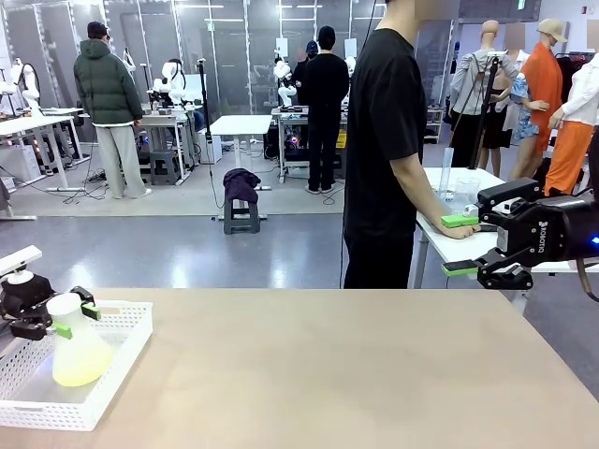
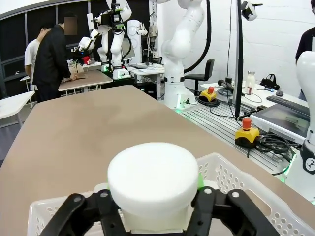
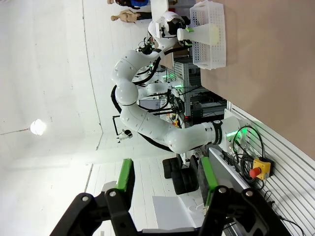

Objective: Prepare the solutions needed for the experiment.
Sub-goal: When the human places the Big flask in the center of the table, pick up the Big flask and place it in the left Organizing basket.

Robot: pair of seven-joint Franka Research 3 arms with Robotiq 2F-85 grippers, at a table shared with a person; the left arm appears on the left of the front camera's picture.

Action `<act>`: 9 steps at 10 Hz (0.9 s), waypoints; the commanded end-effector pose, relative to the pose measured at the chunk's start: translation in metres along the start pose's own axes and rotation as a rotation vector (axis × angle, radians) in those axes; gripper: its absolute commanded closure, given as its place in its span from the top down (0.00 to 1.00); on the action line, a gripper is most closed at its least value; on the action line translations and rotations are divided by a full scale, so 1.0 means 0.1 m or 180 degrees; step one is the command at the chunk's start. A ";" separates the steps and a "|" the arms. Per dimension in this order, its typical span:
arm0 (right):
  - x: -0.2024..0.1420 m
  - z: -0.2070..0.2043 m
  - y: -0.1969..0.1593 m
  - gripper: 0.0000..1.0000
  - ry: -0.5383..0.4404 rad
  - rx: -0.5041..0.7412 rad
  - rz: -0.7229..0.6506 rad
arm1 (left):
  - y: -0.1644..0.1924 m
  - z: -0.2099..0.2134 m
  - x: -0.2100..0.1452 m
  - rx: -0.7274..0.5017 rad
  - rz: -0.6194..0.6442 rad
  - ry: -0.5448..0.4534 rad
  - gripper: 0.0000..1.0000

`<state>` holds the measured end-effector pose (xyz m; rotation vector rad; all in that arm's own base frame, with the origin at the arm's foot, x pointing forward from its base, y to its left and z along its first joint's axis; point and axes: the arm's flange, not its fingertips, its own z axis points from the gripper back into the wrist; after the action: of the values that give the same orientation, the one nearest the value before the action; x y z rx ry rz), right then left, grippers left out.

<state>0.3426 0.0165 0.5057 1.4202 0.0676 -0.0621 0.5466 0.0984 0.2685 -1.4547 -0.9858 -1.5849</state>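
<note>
Standing in a white basket (image 1: 122, 360), the flask's pale yellow-green solutions (image 1: 80, 369) sit between the parted left gripper (image 1: 58, 318).

Flask (image 1: 77, 348) stands in basket (image 1: 122, 369) at table's (image 1: 328, 374) left edge

Count: one frosted conical flask (image 1: 77, 341) of yellow-green solution (image 1: 80, 370), one white perforated basket (image 1: 120, 374), two grippers: left (image 1: 58, 318), right (image 1: 460, 245).

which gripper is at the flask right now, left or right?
The left gripper: its green-padded fingers flank the neck of the frosted conical flask with yellow-green liquid in the white perforated basket. The right gripper hangs empty, jaws apart, off the table's far right.
</note>
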 end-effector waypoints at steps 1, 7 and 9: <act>0.00 0.01 0.00 0.66 0.0020 -0.0009 0.0026 | -0.04 0.05 -0.01 -0.0072 -0.0041 -0.0025 0.87; 0.00 0.01 0.00 0.66 0.0020 -0.0009 0.0026 | -0.03 0.05 0.00 0.0035 0.0004 0.0006 1.00; 0.00 0.01 0.00 0.66 0.0020 -0.0009 0.0026 | -0.03 0.05 0.00 0.0035 0.0004 0.0006 1.00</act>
<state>0.3426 0.0165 0.5057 1.4202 0.0676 -0.0621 0.5464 0.1059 0.2683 -1.4465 -0.9833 -1.5616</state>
